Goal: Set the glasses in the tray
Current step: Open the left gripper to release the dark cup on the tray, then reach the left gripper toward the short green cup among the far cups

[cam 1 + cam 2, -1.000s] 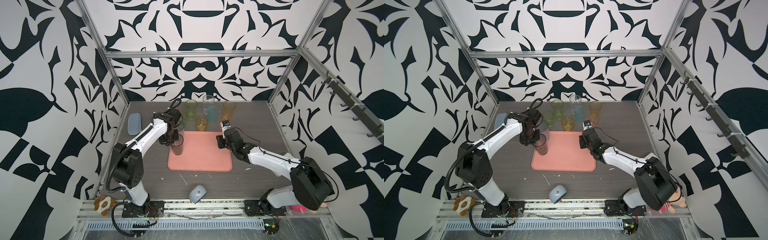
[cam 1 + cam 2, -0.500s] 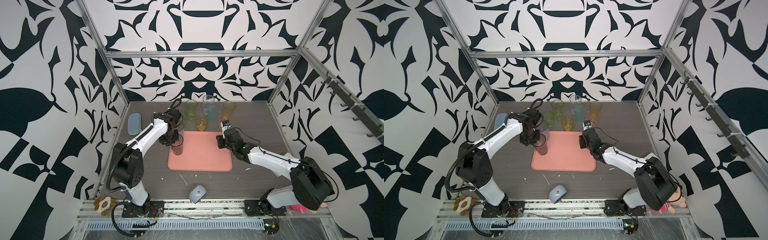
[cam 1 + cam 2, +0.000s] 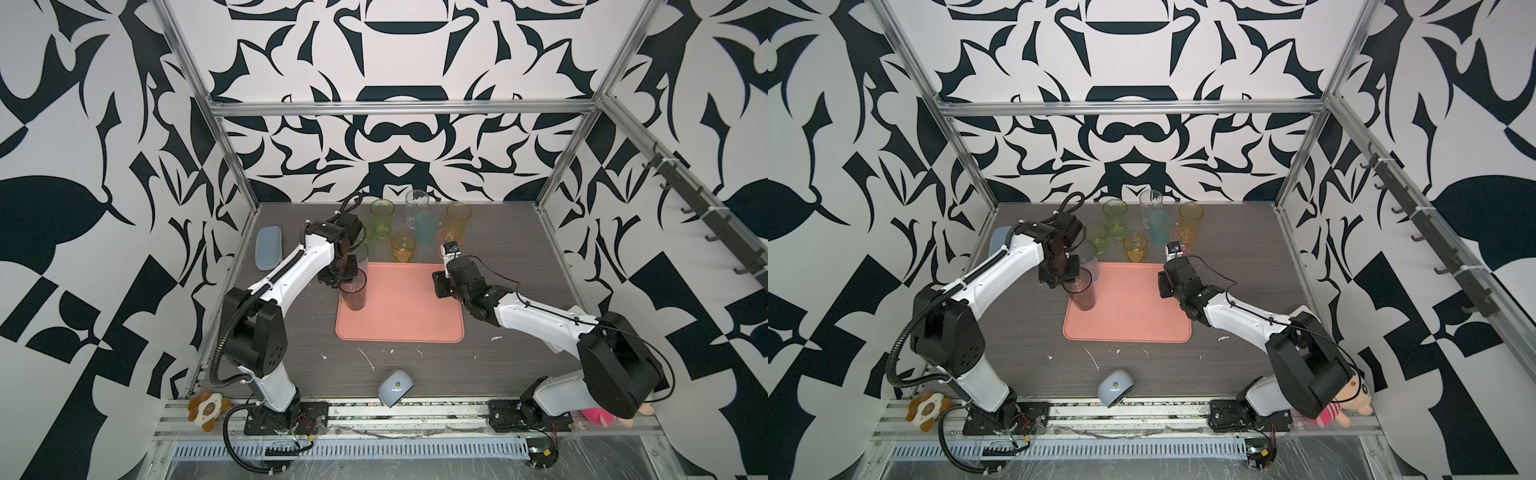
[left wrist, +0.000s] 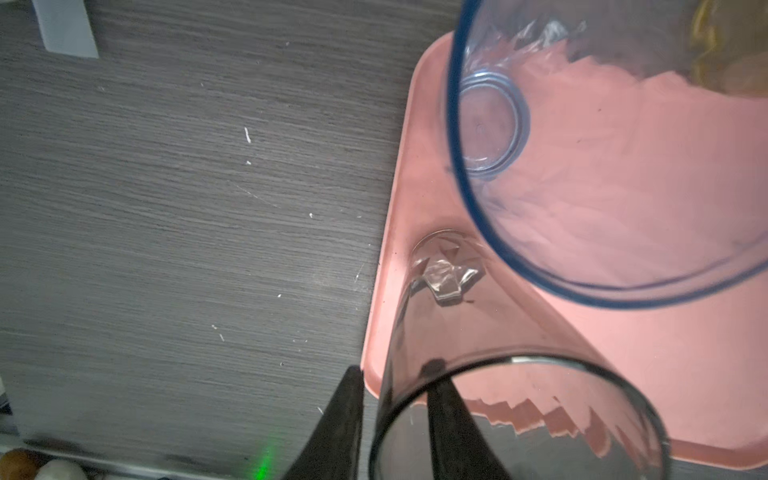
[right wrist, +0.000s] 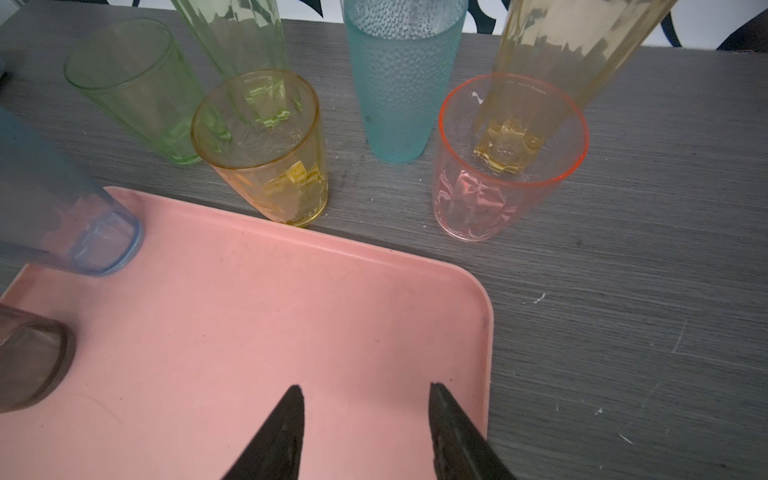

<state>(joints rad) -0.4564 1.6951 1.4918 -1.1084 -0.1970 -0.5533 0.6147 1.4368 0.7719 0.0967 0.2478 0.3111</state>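
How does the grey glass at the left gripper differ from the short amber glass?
The grey glass is tall and dark; the amber glass is short and yellow-orange. The grey glass stands in the tray, the amber glass on the table behind it. The left gripper straddles the grey glass's rim; no gripper touches the amber glass. Both stand upright.

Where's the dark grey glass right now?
In a top view the grey glass stands in the tray by its left edge, near the far-left corner, just in front of the blue glass.
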